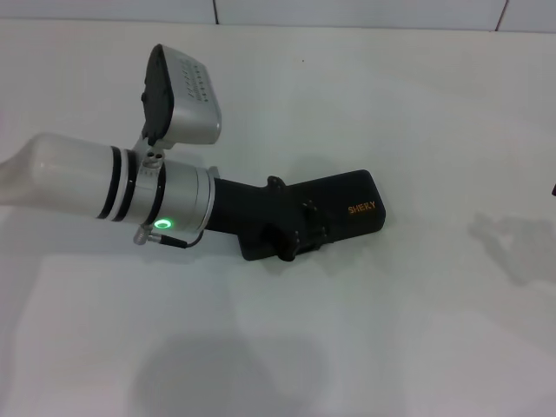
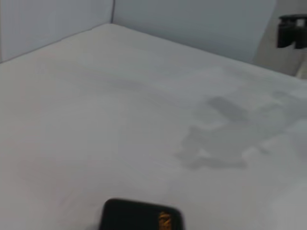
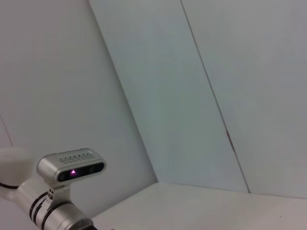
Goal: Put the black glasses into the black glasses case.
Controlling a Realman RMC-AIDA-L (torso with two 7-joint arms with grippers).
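One arm at work: left arm reaches in low from the left, its left claw (image 1: 291, 233) lying over the closed black glasses case (image 1: 352, 211) mid-desk (image 1: 417, 330). Finger spread: cannot tell. Right claw (image 2: 291, 31) hangs off at the far right, parked.

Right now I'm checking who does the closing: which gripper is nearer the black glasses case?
Left. The left gripper sits right over the black glasses case. The right gripper is parked far off to the case's right.
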